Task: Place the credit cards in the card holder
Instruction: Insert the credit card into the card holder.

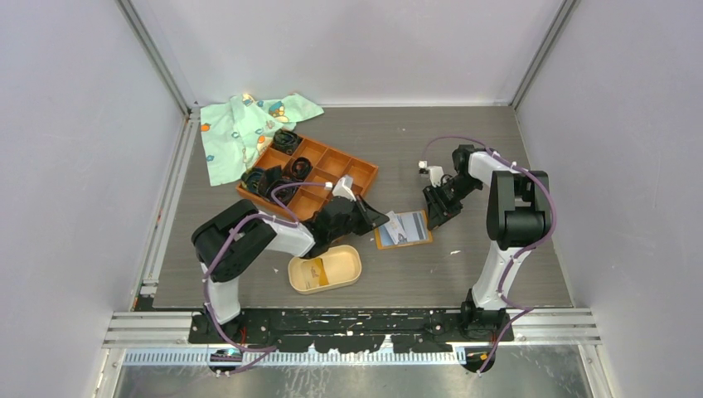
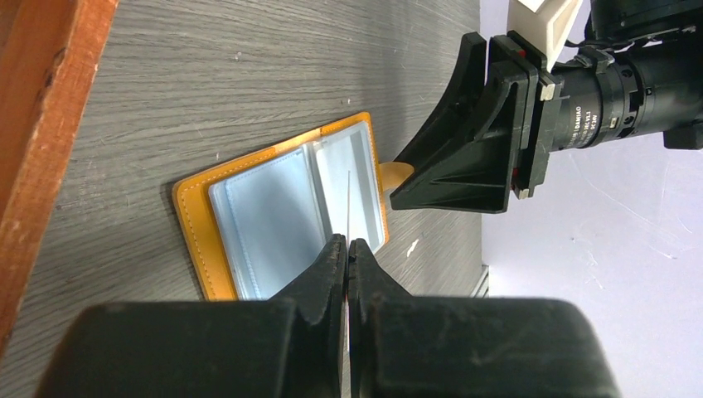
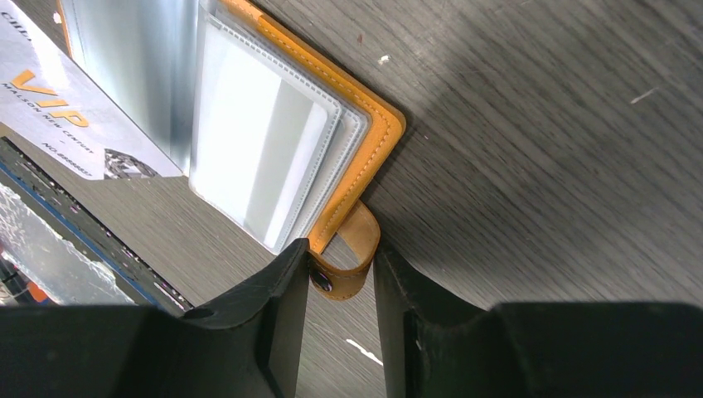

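Observation:
An orange wallet lies open on the table, its clear pockets up. My left gripper is shut on a thin credit card, seen edge-on above the wallet. In the right wrist view that card shows a silver face marked VIP. My right gripper is closed on the wallet's snap strap, with the looped strap touching both fingers. A beige oval tray sits near the left arm with a flat tan card-like piece inside.
A large orange grid tray with black coiled bands stands behind the left arm. A green patterned cloth lies at the back left. The right arm's gripper sits close beside the wallet in the left wrist view.

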`<state>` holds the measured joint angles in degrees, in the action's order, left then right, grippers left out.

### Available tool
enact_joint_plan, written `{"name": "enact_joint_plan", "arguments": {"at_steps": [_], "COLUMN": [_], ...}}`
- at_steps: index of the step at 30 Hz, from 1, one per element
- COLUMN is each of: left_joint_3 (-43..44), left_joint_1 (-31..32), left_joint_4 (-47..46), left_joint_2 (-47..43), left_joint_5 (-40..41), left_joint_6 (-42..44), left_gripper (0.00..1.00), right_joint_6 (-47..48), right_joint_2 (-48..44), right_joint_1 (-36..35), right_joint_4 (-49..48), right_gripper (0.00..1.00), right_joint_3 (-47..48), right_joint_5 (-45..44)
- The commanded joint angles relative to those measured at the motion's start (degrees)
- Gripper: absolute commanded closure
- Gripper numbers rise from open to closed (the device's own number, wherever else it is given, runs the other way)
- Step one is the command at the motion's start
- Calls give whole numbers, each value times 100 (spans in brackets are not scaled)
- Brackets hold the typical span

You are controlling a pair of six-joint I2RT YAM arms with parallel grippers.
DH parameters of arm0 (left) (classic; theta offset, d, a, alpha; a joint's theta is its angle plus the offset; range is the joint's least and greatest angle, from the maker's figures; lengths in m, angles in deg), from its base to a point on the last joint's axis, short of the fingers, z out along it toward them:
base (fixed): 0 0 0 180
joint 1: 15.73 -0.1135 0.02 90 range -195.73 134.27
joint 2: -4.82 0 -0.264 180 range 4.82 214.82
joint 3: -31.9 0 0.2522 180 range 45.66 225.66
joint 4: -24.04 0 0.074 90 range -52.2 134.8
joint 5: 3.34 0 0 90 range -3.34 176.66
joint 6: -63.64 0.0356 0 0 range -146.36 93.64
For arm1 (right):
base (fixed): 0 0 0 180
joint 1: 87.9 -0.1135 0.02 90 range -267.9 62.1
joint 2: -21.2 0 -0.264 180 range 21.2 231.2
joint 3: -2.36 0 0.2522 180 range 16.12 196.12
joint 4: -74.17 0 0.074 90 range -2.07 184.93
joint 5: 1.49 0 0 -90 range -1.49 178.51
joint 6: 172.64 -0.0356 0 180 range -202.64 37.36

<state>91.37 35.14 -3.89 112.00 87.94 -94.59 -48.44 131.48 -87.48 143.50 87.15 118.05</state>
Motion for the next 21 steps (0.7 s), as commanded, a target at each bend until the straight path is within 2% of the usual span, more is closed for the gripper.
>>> {"name": "enact_joint_plan", "arguments": {"at_steps": [1, 21], "left_joint_3": [259, 430], "left_joint_1": [6, 10], "left_joint_4": [-361, 313], "left_joint_2": [111, 282], "left_joint_5": [-102, -321], "left_joint_6": [-33, -53], "left_gripper": [100, 100], "right_joint_6": [131, 122], "right_joint_2": [-70, -86], "right_joint_1": [-43, -210], "right_joint_4": [-25, -2], "right_gripper": [60, 60], "right_joint_3": [-94, -71], "right_joint_5": [-205, -212]}}
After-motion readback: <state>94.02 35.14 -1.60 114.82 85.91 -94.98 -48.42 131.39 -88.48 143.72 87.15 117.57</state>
